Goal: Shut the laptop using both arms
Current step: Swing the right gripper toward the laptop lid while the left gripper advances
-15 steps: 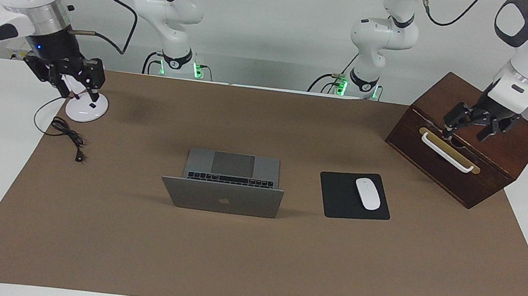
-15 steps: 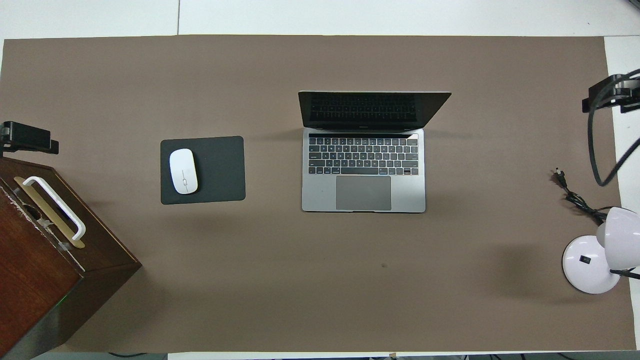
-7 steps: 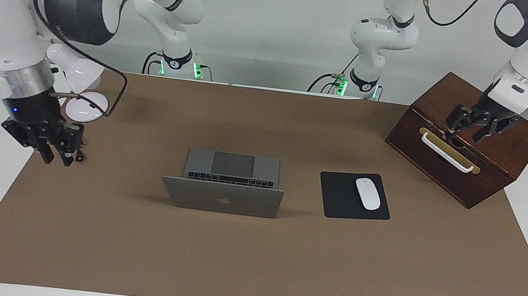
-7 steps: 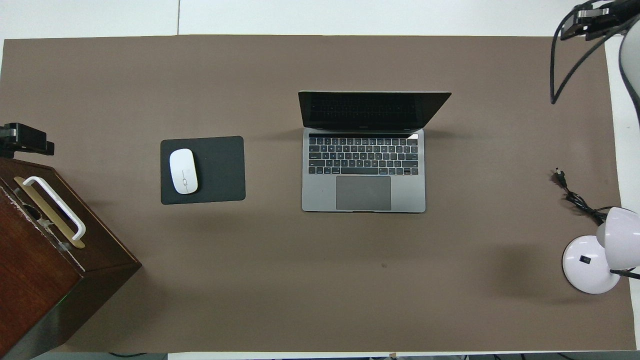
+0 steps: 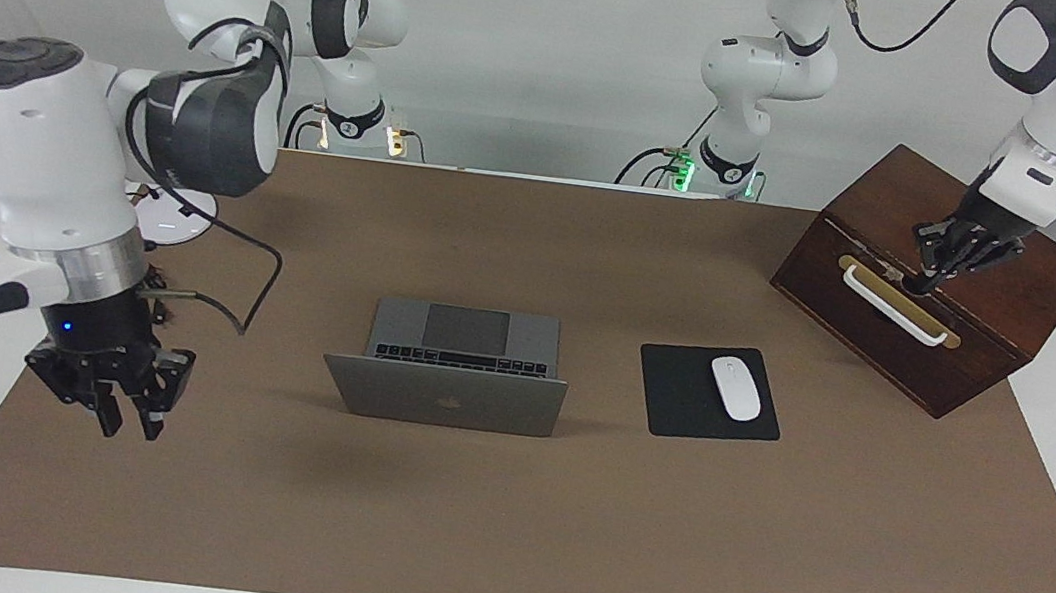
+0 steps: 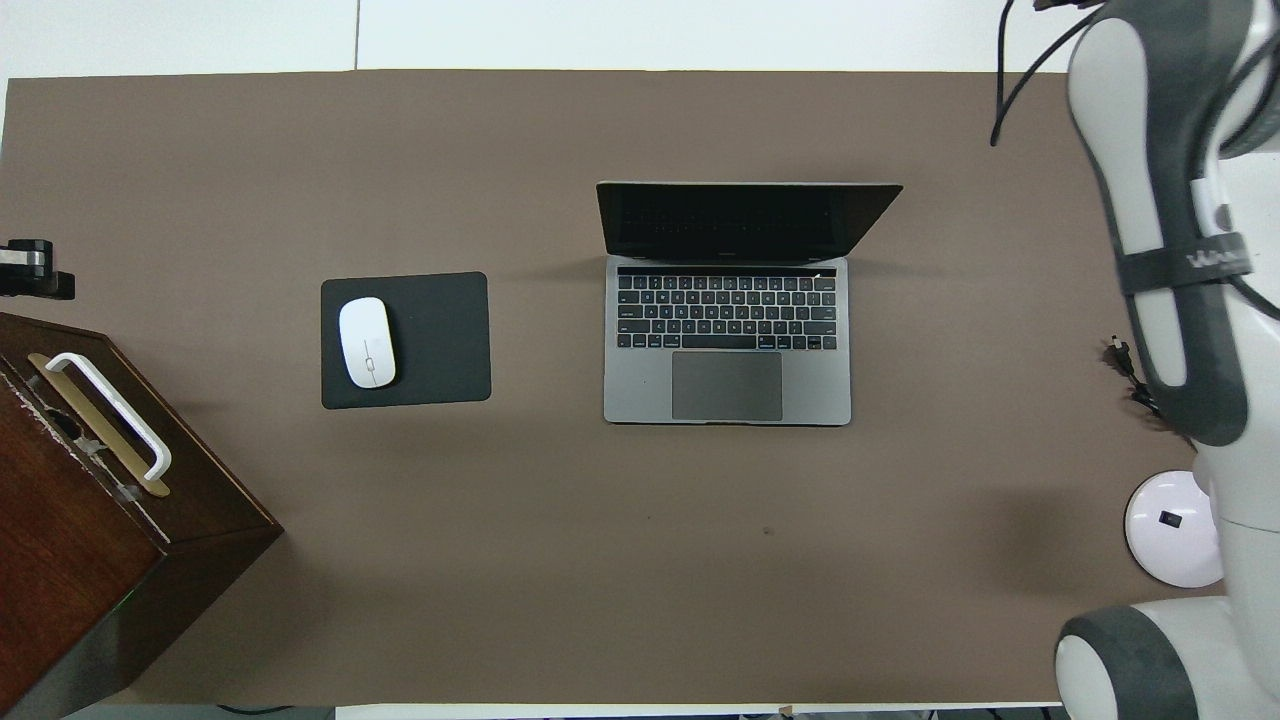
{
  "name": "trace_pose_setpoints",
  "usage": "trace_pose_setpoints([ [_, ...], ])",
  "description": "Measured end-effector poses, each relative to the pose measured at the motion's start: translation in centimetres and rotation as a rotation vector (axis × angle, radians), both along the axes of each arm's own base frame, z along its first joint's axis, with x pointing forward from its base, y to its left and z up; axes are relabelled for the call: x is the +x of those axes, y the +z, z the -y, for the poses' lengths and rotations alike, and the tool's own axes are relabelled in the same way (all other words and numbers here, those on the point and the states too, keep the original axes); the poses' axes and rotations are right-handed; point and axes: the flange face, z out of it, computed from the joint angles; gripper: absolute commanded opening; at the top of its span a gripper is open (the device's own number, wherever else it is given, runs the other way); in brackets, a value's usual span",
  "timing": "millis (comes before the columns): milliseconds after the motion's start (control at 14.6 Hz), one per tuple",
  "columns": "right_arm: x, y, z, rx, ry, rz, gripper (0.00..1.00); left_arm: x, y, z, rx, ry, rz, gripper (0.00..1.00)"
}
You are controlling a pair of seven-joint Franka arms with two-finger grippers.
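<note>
The silver-grey laptop (image 5: 445, 397) (image 6: 727, 340) stands open at the middle of the brown mat, lid upright, keyboard and trackpad facing the robots. My right gripper (image 5: 128, 421) hangs over the mat toward the right arm's end of the table, well apart from the laptop, its fingers a little apart with nothing between them. In the overhead view only the right arm's white links show. My left gripper (image 5: 929, 270) (image 6: 30, 272) is over the wooden box (image 5: 987, 333), just above one end of its white handle (image 5: 893, 304), fingertips together.
A black mouse pad (image 5: 677, 395) with a white mouse (image 5: 735, 389) lies between laptop and box. A white lamp base (image 6: 1170, 530) and a black cord (image 6: 1130, 370) sit at the right arm's end of the table, partly hidden by the right arm.
The right arm swung from over the lamp base out along the mat's end, away from the robots, its jaws narrowing. The left gripper shut over the box by the handle.
</note>
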Motion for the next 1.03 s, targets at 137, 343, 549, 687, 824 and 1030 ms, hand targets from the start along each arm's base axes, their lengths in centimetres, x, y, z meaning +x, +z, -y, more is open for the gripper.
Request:
trace_pose_setpoints([
  [137,1.3,-2.5,-2.5,-0.006,0.011,0.039,0.00,0.3,0.1,0.1,0.001,-0.002,0.020,0.00],
  [343,1.7,-4.5,-7.4,-0.025,0.003,0.057,0.00,0.6,0.2,0.7,0.003,-0.030,0.047,0.00],
  [549,0.7,-4.8,-12.3,-0.031,0.014,0.035,0.00,0.8,-0.7,1.9,-0.007,-0.062,0.049,0.00],
  [687,0.0,-5.3,-14.0,-0.023,0.022,-0.024,0.00,0.8,-1.9,2.3,-0.037,-0.068,0.057,0.00],
  [824,-0.5,-5.6,-14.7,-0.004,0.021,-0.062,0.00,0.5,-3.4,3.0,-0.067,-0.077,0.077,0.00],
  [1030,-1.2,-6.4,-15.1,0.022,0.018,-0.150,0.00,-0.8,-6.1,5.5,-0.100,-0.097,0.141,0.00],
])
